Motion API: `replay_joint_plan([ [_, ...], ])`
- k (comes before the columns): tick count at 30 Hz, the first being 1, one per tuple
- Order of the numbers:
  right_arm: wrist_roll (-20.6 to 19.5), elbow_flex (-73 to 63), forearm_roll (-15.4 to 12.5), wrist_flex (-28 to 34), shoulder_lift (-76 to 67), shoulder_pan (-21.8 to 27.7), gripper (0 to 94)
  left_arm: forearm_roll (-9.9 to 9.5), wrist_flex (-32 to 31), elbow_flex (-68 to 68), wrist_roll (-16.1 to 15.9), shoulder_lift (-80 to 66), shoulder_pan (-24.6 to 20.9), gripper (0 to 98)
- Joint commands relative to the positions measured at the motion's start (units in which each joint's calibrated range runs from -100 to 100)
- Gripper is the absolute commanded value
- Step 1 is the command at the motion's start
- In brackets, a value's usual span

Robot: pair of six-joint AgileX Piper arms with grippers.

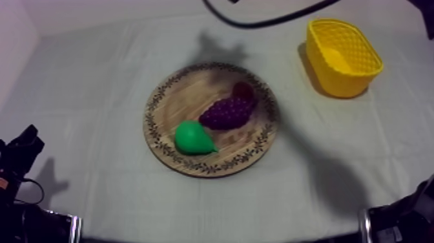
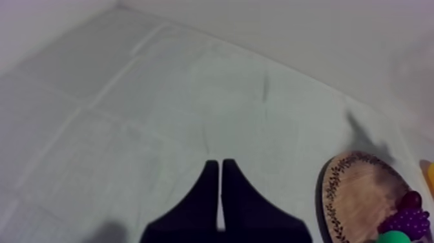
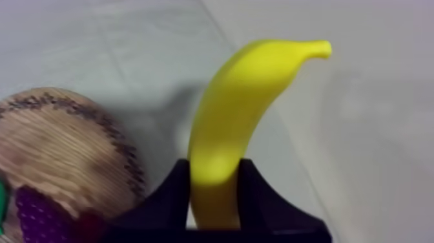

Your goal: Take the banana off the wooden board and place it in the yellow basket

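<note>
While the right gripper has its two black fingers closed round the banana, clamping it near one end, the fruit's curved body and stem tip reach out beyond the fingertips. In the right wrist view the banana is off the wooden board and sits over bare grey-white cloth, just beside the board's patterned rim.

The board lies in the middle of the table and carries three toy fruits. A green pear sits on its near side. A bunch of purple grapes lies just to the right of the pear and farther back, touching it or nearly so. A small red fruit sits against the far right end of the grapes.

The yellow basket stands at the far right of the table, well apart from the board. Its inside shows its own yellow floor and lattice walls.

The left gripper is at the near left of the table over bare cloth. Its fingers lie together as a narrow wedge with nothing between them, and the board is off to its right.
</note>
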Motion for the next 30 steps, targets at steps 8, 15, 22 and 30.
replay_joint_plan([
  [8, -3.04, 11.54, 2.76, -0.89, -4.92, 8.09, 4.8, 0.03, -0.01, -0.01, 0.00, -0.05, 0.02, 0.1],
  [15, -9.05, 26.36, 8.06, -6.29, -7.32, 10.17, 4.6, 0.03, -0.01, -0.01, -0.01, -0.05, 0.02, 0.1],
  [22, -9.40, 33.51, 7.71, -7.35, -9.90, 13.49, 4.3, 0.03, -0.01, -0.01, 0.00, -0.05, 0.02, 0.1],
  [30, -5.37, 35.90, 3.86, -7.85, -11.69, 18.31, 5.4, 0.03, -0.01, -0.01, -0.01, -0.05, 0.02, 0.1],
])
